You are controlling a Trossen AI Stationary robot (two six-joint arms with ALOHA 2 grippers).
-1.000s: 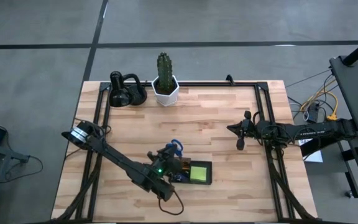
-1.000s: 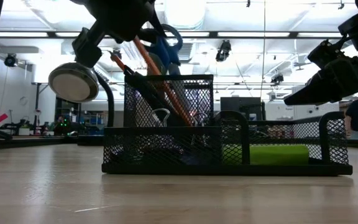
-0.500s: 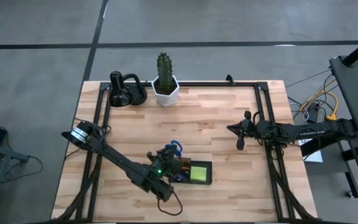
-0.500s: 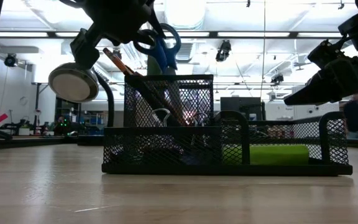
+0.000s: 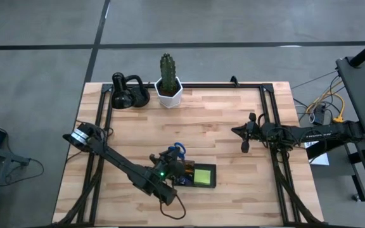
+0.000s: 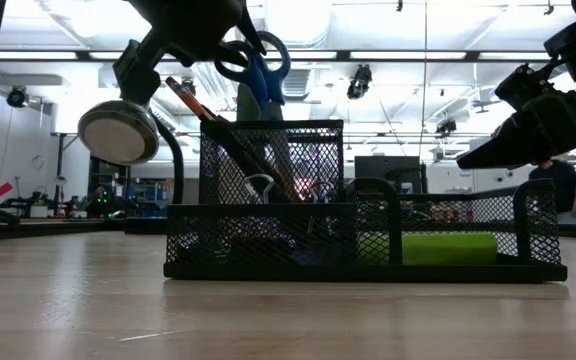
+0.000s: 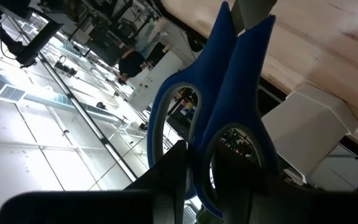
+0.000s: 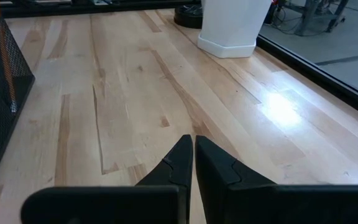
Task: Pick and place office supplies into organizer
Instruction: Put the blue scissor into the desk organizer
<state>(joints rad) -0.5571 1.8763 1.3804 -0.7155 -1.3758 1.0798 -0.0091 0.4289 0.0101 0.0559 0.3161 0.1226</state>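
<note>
The black mesh organizer stands near the table's near edge, with a tall cup at its left end. The lime-green sticky pad lies in its low tray. A pencil leans out of the cup against its left rim, and a clip shows inside. The blue-handled scissors stand in the cup, handles up. My left gripper is over the cup, shut on the scissors. My right gripper hangs shut above the table's right half. My left gripper holds the scissors by their blue handle loops, pinched between the two fingers. It comes in nearly level, slanting from the table's left. The scissors stand nearly upright, blades down inside the cup; whether the tips rest on its floor is hidden by the mesh.
A white hexagonal cactus pot and a black rounded gadget stand at the far edge. Bare wood lies between the organizer and my right gripper. A person shows in the room behind.
In the low view a bright orange pencil that crossed in front of the scissors' handles has dropped away from there. The blue handles now show in full above the cup, shifted slightly toward its left side. The right arm has kept still.
</note>
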